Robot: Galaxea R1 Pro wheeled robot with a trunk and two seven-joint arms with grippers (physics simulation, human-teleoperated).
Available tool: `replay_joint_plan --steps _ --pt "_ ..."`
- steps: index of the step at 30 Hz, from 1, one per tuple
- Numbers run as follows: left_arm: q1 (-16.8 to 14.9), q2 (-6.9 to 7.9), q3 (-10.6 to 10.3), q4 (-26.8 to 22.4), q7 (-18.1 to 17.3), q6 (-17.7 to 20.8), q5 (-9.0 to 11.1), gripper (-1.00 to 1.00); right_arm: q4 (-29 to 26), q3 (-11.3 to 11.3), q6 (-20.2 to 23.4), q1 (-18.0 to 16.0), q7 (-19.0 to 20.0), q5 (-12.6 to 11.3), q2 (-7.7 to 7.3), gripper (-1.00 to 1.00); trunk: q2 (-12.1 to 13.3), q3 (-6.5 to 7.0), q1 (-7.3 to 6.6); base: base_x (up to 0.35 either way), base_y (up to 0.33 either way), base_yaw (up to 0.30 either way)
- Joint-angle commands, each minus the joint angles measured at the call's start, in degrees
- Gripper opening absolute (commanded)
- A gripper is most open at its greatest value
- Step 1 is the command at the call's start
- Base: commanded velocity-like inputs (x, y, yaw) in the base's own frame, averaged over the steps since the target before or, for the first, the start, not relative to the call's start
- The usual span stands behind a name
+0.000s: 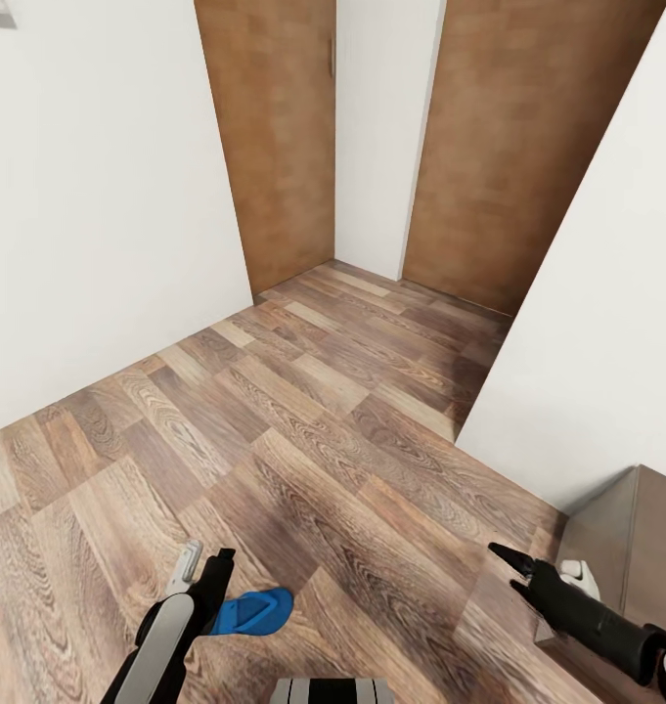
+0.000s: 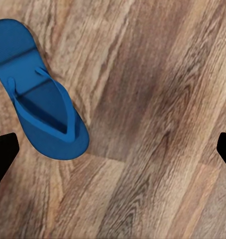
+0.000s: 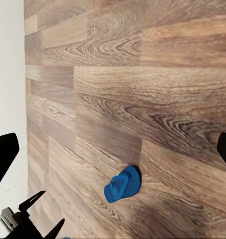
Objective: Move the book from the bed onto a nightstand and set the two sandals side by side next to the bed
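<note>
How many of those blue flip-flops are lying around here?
2. One bright blue flat flip-flop lies on the wood-plank floor, just beside the robot's left arm and below its open jaws. A second one just shows at the bottom edge of the right wrist view.

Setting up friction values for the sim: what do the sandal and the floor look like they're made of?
The sandal looks like rubber or foam: uniform bright blue, matte, moulded in one piece with thin straps; which of the two, the look leaves open. The floor looks like wood plank or wood-look laminate: brown swirling grain, staggered board joints, low sheen.
</note>
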Motion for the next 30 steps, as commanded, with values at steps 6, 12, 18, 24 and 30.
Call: replay_joint_plan --steps 6,12,18,24,30 --pt "0.0 -0.13 0.1 -0.1 0.2 0.3 0.2 1.0 -0.3 0.2 -20.0 -0.3 0.2 0.3 2.83 1.0 0.0 -0.04 -0.01 0.0 0.0 0.0" --pt "0.0 -0.14 0.1 -0.1 0.2 0.3 0.1 1.0 -0.3 0.2 -24.8 -0.4 0.4 0.1 3.39 1.0 0.0 -0.04 -0.01 0.0 0.0 0.0" --pt "0.0 -0.14 0.1 -0.1 0.2 0.3 0.1 1.0 -0.3 0.2 -24.8 -0.4 0.8 0.0 3.38 1.0 -0.1 -0.93 0.09 0.0 0.0 0.0" --pt "0.0 -0.14 0.1 -0.1 0.2 0.3 0.1 1.0 -0.3 0.2 -23.9 -0.4 0.9 -2.5 3.29 1.0 -0.2 -2.26 0.25 0.0 0.0 0.0" --pt "0.0 -0.14 0.1 -0.1 0.2 0.3 0.1 1.0 -0.3 0.2 -22.9 -0.4 0.8 -11.3 3.26 1.0 -0.2 -3.59 0.4 0.0 0.0 0.0"
